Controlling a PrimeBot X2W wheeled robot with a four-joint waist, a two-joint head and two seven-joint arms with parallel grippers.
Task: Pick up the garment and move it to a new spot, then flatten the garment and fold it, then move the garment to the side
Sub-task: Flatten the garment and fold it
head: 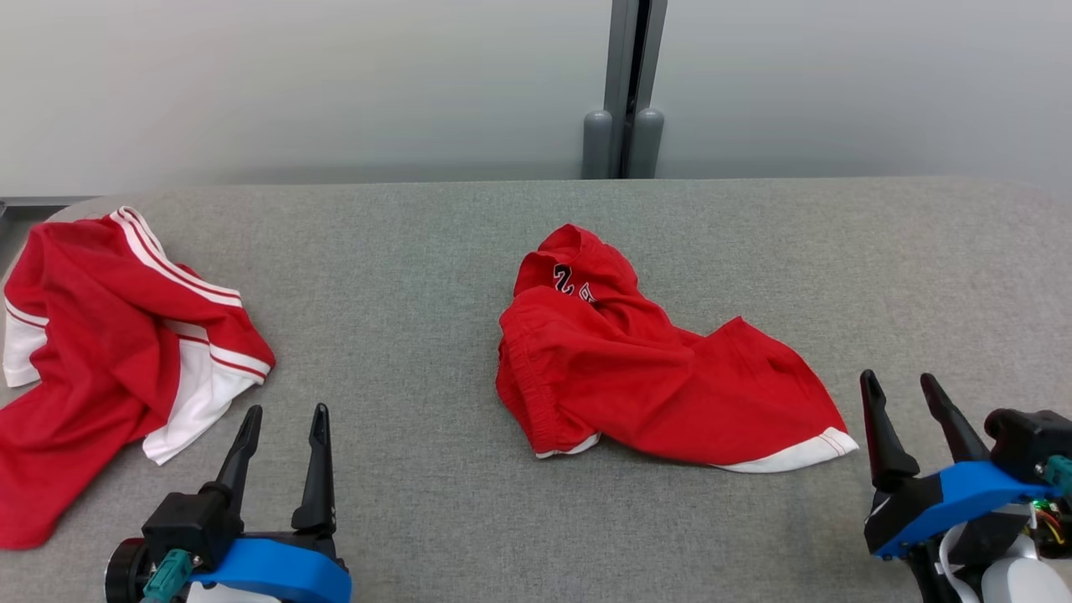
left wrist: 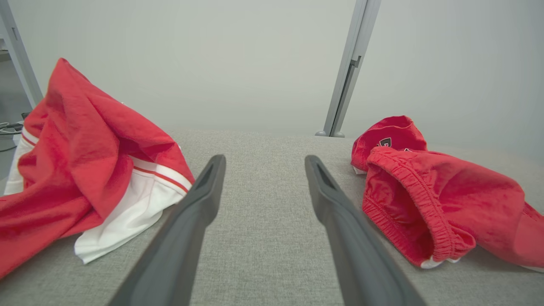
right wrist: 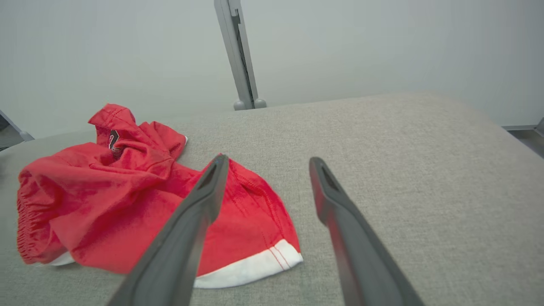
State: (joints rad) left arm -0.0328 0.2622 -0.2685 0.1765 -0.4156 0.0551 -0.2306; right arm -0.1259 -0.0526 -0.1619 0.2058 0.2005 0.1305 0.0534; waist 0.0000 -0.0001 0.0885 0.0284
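Red shorts lie crumpled at the centre of the grey fabric-covered table, free of both grippers. The elastic waistband faces the robot's left. A white-trimmed leg hem lies at the near right edge, and a black printed numeral, partly hidden in a fold, shows on the far bunched portion. A second garment, red with white panels and stripes, lies in a loose heap at the left edge of the table, well apart from the shorts. The left gripper sits at the near left over bare table, between the two garments and touching neither; its jaws stand parted with nothing between the fingers. In the left wrist view, the left gripper shows the same gap, with the second garment to one side and the waistband of the shorts to the other. The right gripper sits at the near right, just beside the white hem, with its jaws likewise parted and holding nothing. In the right wrist view, one finger of the right gripper overlaps the shorts; whether it touches the cloth cannot be told. A grey post stands against the pale wall behind the table.
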